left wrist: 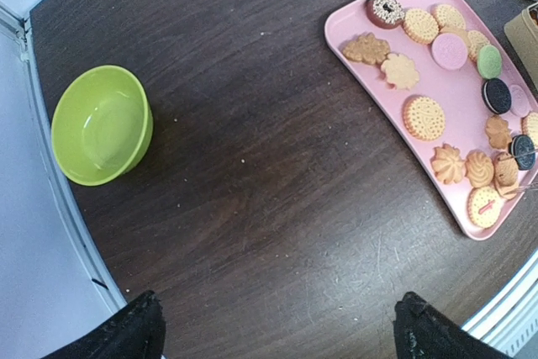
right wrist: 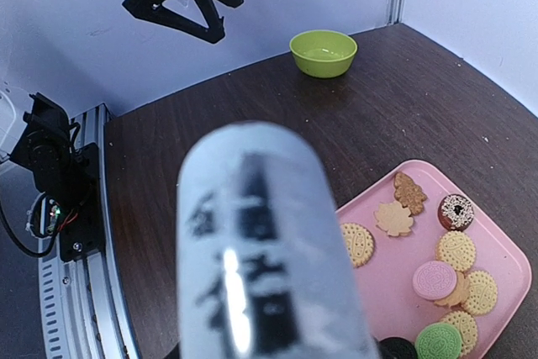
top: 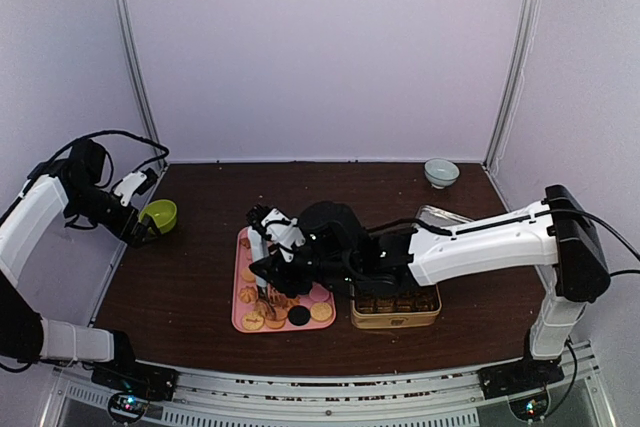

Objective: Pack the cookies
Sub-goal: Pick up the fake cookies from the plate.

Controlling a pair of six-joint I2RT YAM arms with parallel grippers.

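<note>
The cookies (left wrist: 424,117) lie on a pink tray (left wrist: 458,128) near the middle of the table's (left wrist: 252,166) near edge. The right gripper (top: 268,247) hangs over the tray. A blurred silvery object (right wrist: 261,250) fills its wrist view and hides the fingers; it is the metal tongs, which they hold. The left gripper (left wrist: 277,334) hovers beside a green bowl (left wrist: 101,124) at the left edge, its fingers (left wrist: 126,334) spread wide and empty.

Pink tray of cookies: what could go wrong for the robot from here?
1. The cookies overlap at the near end of the pink tray, so the metal tongs may pinch two or crack one.
2. A nudge might also slide the tray across the table.
</note>
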